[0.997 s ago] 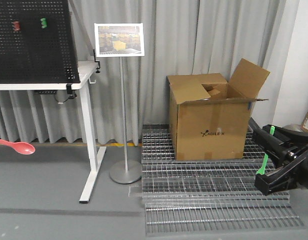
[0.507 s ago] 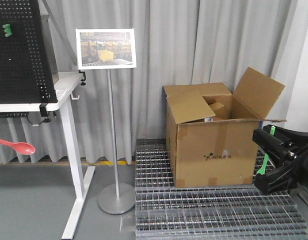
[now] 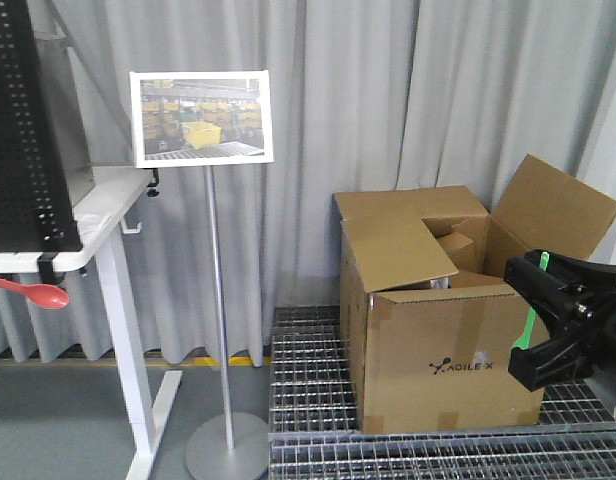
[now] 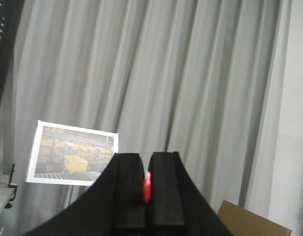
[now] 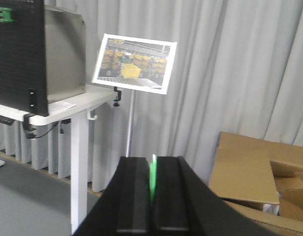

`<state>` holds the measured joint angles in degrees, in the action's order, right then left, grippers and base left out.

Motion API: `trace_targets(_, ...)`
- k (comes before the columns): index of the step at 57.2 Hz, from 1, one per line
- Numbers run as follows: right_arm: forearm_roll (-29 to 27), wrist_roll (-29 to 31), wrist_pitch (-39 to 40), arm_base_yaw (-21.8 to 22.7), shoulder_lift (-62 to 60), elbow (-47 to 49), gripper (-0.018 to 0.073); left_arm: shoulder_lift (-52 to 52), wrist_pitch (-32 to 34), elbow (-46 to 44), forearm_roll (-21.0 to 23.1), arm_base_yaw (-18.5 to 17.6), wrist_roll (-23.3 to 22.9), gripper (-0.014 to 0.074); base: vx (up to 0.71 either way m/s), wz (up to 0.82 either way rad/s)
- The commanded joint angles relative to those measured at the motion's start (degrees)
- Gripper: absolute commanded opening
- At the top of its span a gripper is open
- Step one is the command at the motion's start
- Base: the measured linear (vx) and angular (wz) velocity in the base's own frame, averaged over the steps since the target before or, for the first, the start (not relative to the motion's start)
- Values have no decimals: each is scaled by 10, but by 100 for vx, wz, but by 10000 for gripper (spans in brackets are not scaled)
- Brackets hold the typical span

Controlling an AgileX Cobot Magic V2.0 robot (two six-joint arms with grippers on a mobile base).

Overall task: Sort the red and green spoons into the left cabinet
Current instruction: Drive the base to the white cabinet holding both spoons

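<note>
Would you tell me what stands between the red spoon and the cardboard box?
In the front view, a white table leg and the sign stand's pole come between the red spoon and the cardboard box.

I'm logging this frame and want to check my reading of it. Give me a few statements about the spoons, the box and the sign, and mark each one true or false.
1. The cardboard box has its flaps open. True.
2. The red spoon lies inside the cardboard box. False: the left end effector grips it in the air, far to the left of the box.
3. The right end effector is shut on the green spoon. True.
4. The sign photo on the floor stand shows a green bin. False: the bin in it is yellow.
5. The cardboard box stands on metal grating. True.
</note>
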<state>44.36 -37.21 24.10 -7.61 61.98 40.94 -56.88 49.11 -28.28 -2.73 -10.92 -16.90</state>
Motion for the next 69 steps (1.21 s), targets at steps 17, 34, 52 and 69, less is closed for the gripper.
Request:
trace_targets(17, -10, 2, 34, 1, -10, 16, -1, 4, 40, -16, 4, -5, 1, 2, 26, -27)
trace_targets(34, -10, 2, 34, 1, -10, 16, -1, 4, 40, -16, 4, -5, 1, 2, 15, -59)
trace_targets(52, -10, 2, 34, 1, -10, 16, -1, 4, 40, -16, 4, -5, 1, 2, 14, -65)
trace_targets(69, -10, 2, 34, 1, -10, 16, -1, 4, 40, -16, 4, -5, 1, 2, 16, -62)
